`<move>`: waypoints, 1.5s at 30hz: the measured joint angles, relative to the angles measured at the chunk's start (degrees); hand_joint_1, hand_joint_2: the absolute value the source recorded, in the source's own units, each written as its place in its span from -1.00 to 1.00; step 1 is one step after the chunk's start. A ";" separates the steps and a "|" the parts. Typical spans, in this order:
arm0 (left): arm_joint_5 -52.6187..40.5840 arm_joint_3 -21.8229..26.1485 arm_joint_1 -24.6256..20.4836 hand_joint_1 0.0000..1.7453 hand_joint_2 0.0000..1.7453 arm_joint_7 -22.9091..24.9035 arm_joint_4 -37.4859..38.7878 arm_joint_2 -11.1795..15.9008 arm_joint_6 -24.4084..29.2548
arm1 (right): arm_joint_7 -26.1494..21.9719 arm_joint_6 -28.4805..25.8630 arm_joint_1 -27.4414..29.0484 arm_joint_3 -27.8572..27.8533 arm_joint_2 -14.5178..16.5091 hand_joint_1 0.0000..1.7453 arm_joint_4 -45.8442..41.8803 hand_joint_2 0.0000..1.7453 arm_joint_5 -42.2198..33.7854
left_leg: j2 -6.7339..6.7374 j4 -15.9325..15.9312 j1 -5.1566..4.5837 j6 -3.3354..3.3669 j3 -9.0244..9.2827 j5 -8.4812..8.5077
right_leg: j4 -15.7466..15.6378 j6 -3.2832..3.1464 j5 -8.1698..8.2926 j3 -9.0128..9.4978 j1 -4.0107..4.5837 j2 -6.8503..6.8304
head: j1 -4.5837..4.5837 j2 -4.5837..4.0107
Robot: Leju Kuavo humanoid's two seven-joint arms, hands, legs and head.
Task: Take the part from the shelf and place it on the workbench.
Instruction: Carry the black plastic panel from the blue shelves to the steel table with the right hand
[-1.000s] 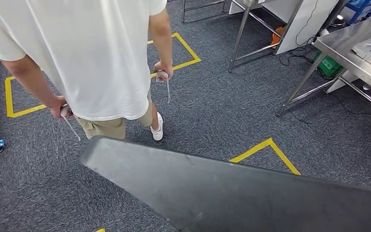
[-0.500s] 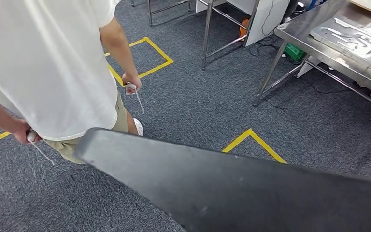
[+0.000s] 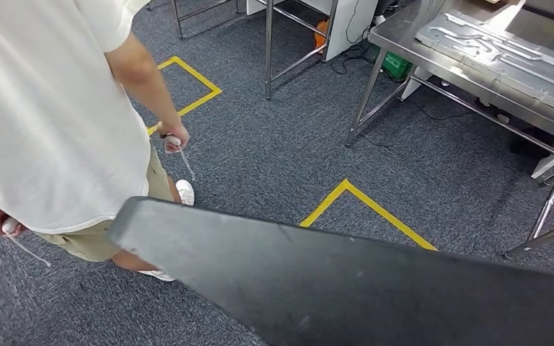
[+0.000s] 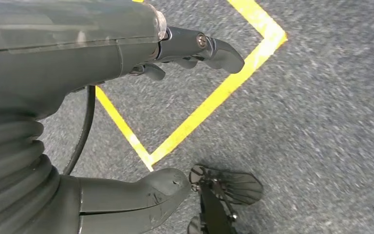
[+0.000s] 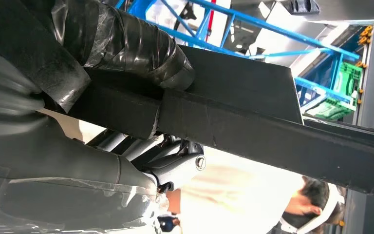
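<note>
Bright, even overhead light – soft shadows
Glare on the steel workbench (image 3: 476, 68); carpet (image 4: 331, 112) smeared by motion blur, backlit haze behind the dark part (image 5: 253, 122)

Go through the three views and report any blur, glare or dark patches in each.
Head view: sharp; soft glare on the steel workbench; the dark part shows little detail. Left wrist view: the carpet smears with motion blur, while the left hand stays fairly crisp. Right wrist view: the right hand gripping the part lies in deep shadow against an overexposed bright background.

The view has swung right, bringing the workbench (image 3: 476, 68) closer into frame.
</note>
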 joint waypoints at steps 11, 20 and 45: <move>-0.41 -0.01 -0.01 -1.00 1.00 0.11 0.02 -0.24 0.05 | -0.10 0.10 0.06 0.94 0.30 0.94 -0.11 1.00 -0.03 | -2.72 13.95 -0.24 -1.83 -5.58 -7.90 | -11.29 -2.67 3.04 5.85 0.45 1.52 | -0.04 0.00; -0.30 0.03 0.18 -1.00 1.00 0.24 0.02 -0.27 -0.33 | -0.10 0.17 0.33 1.72 0.31 0.94 0.03 1.00 -0.12 | -6.17 0.52 0.54 -1.40 -1.26 0.82 | -8.87 -0.69 1.67 5.16 0.13 7.03 | -0.02 0.00; 0.02 0.39 0.35 -1.00 1.00 -0.10 0.02 -0.61 -1.05 | -0.03 -0.83 0.85 1.66 0.75 0.94 1.24 1.00 -1.77 | -3.40 11.99 0.09 -2.05 -6.77 -2.94 | -10.15 -2.43 2.28 6.19 0.58 3.88 | 0.01 0.00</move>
